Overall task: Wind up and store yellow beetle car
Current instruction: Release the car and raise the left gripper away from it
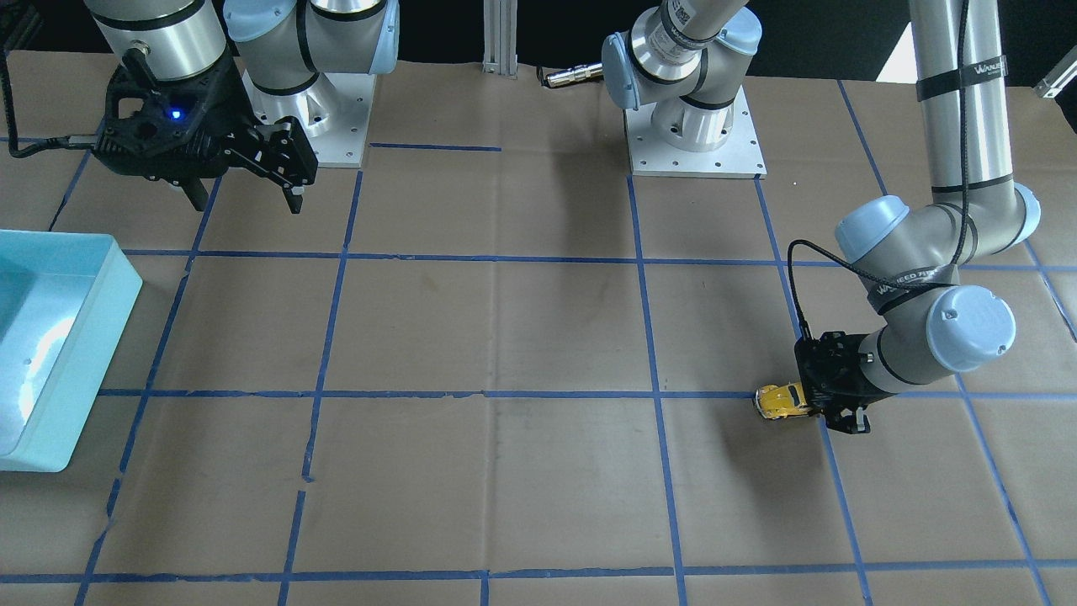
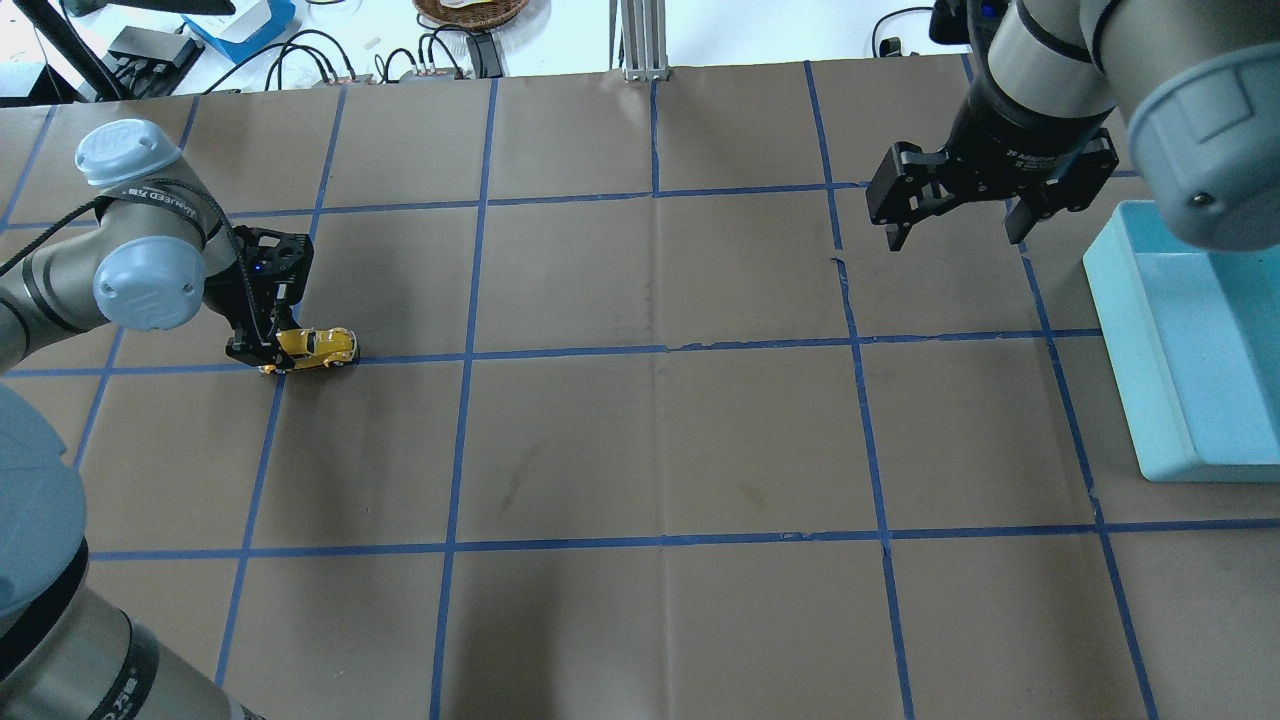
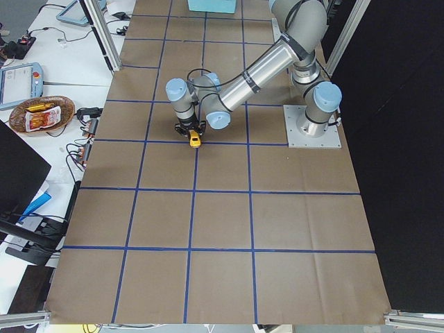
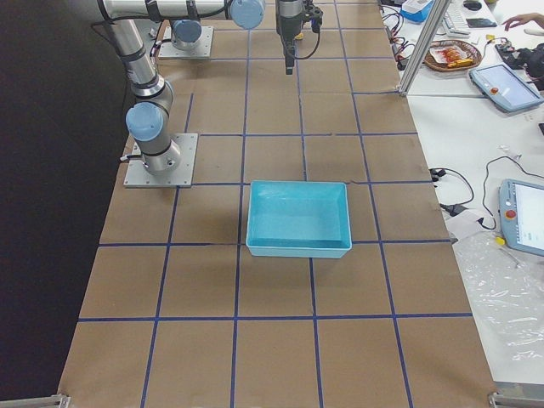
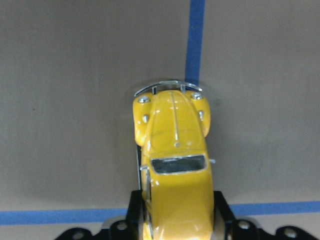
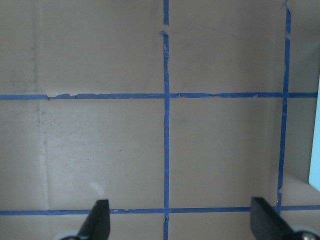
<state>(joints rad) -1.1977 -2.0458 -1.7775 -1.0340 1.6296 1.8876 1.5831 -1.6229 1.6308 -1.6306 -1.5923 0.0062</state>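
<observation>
One yellow beetle car (image 5: 175,140) on the table (image 2: 650,450), well apart from the one turquoise bin (image 2: 1130,370), rear clamped in the left gripper (image 2: 262,345). One right gripper (image 2: 955,240) near the bin, spread wide, empty.

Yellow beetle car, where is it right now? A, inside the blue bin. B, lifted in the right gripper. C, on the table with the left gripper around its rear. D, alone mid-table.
C: the yellow beetle car sits on the table with the left gripper closed around its rear; the right gripper is open and empty.
</observation>
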